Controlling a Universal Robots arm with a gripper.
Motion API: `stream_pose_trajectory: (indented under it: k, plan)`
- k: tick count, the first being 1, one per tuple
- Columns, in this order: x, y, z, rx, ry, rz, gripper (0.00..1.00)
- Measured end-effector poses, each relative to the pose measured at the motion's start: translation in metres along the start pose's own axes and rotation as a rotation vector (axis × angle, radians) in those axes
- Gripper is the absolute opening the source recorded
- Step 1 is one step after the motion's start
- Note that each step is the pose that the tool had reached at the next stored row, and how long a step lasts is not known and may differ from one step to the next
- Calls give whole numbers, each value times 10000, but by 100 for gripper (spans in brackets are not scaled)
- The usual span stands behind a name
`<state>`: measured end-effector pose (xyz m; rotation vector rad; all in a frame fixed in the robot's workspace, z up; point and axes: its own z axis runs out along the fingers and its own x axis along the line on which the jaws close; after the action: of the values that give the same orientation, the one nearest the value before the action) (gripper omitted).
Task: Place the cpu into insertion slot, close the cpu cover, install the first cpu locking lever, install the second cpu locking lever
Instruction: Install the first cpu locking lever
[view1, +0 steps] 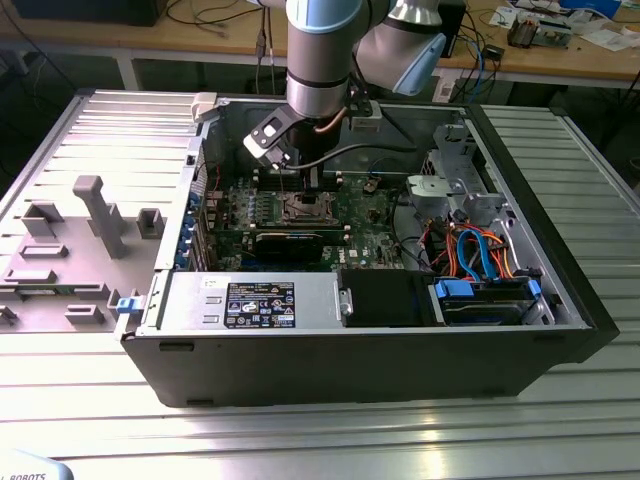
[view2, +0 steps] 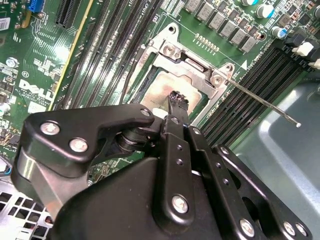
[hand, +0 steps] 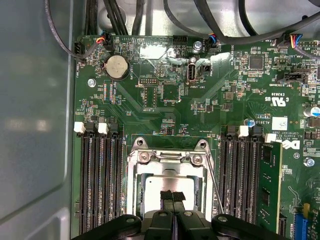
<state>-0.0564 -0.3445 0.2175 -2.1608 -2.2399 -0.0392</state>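
Note:
The insertion slot (view1: 300, 208) sits mid-board on the green motherboard (hand: 170, 120). Inside it lies the cpu (hand: 152, 187), its dull grey face (view2: 159, 90) showing through the window of the cpu cover (hand: 167, 159). The silver cover frame (view2: 192, 65) lies down flat over the socket. One thin wire locking lever (view2: 260, 102) sticks out free from a socket corner, seen again in the first wrist view as a rod (hand: 214, 185) beside the frame. My gripper (view2: 177, 97) is shut, its black fingertips (hand: 168, 196) together just over the cpu's face, with nothing between them. In the exterior view the gripper (view1: 296, 185) hangs right above the socket.
Black memory slots (hand: 100, 180) flank the socket on both sides. Cables (view1: 470, 255) and a drive cage (view1: 450, 185) fill the case's exterior-view right. A power supply (view1: 250, 300) lies along the front wall. A grey fixture plate (view1: 70, 240) sits outside the case.

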Motion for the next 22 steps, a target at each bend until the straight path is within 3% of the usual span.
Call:
stream_pose_trajectory:
  k: [13,16,22]
  plan:
    - [0,0,0,1,-4,1,11]
    - [3,0,-66,1,-21,0,11]
    - [3,0,-88,2,-27,1,11]
